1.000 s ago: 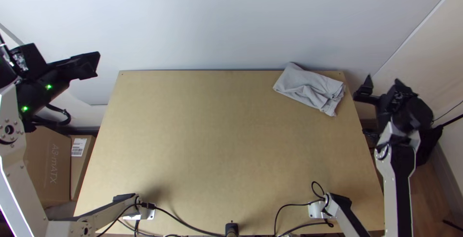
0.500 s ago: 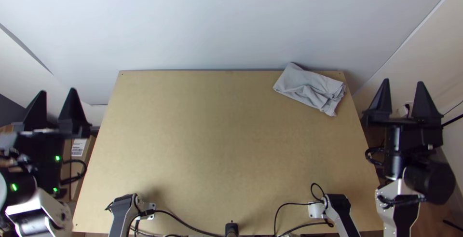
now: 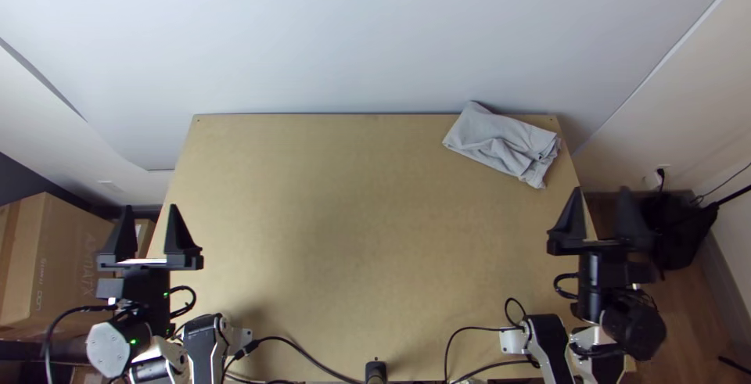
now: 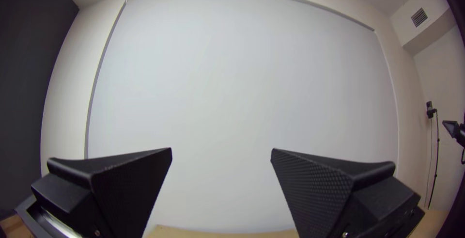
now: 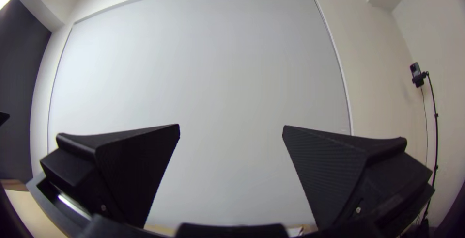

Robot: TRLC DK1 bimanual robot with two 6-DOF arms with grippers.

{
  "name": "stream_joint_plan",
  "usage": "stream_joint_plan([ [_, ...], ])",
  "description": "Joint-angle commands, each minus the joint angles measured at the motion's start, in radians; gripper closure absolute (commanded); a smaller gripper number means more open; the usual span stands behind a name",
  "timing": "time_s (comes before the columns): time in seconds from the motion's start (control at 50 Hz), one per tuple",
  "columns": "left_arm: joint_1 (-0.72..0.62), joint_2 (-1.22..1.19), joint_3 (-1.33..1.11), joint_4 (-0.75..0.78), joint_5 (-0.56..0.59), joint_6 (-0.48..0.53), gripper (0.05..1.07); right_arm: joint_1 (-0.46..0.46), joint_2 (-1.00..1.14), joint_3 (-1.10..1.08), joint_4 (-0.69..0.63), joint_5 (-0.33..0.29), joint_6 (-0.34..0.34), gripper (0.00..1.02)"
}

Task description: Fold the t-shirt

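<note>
The grey t-shirt (image 3: 501,143) lies folded into a rumpled bundle at the far right corner of the table (image 3: 352,235), while the left claw (image 3: 150,207) and right claw (image 3: 601,190) stand wide open by its left and right edges.

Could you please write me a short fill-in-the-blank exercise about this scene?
The t-shirt lies near the far ____ corner of the table.
In its grasp, the left claw has ____.
Rather than shut, the right claw is ____.

Missing words, in order: right; nothing; open.
</note>
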Motion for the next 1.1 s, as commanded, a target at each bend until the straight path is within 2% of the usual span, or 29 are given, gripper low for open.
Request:
stream_joint_plan([
  [0.0, 0.002, -0.024, -0.071, -0.003, 0.010, 0.001, 0.09, 0.008, -0.061, -0.092, 0.035, 0.008, 0.037, 0.04],
  [0.24, 0.004, -0.026, -0.189, -0.011, 0.009, -0.043, 0.09, 0.017, -0.173, -0.232, 0.000, 0.015, 0.038, 0.04],
  [0.38, 0.007, -0.026, -0.274, 0.003, 0.007, -0.068, 0.09, 0.031, -0.173, -0.304, -0.025, 0.015, 0.124, 0.04],
  [0.52, 0.005, -0.026, -0.351, 0.006, 0.009, -0.069, 0.09, 0.112, -0.173, -0.390, -0.032, 0.016, 0.126, 0.04],
  [0.7, 0.004, -0.026, -0.436, 0.006, 0.010, -0.074, 0.09, 0.118, -0.173, -0.419, -0.057, 0.016, 0.161, 0.04],
  [0.82, -0.002, -0.024, -0.456, 0.011, 0.009, -0.057, 0.09, 0.115, -0.173, -0.421, -0.175, 0.018, 0.146, 0.04],
  [0.88, 0.002, -0.023, -0.458, 0.014, 0.002, -0.049, 0.09, 0.097, -0.172, -0.414, -0.299, 0.015, 0.138, 0.04],
  [1.08, 0.015, -0.023, -0.461, 0.017, -0.004, -0.042, 0.09, 0.088, -0.167, -0.414, -0.296, 0.007, 0.137, 0.04],
])
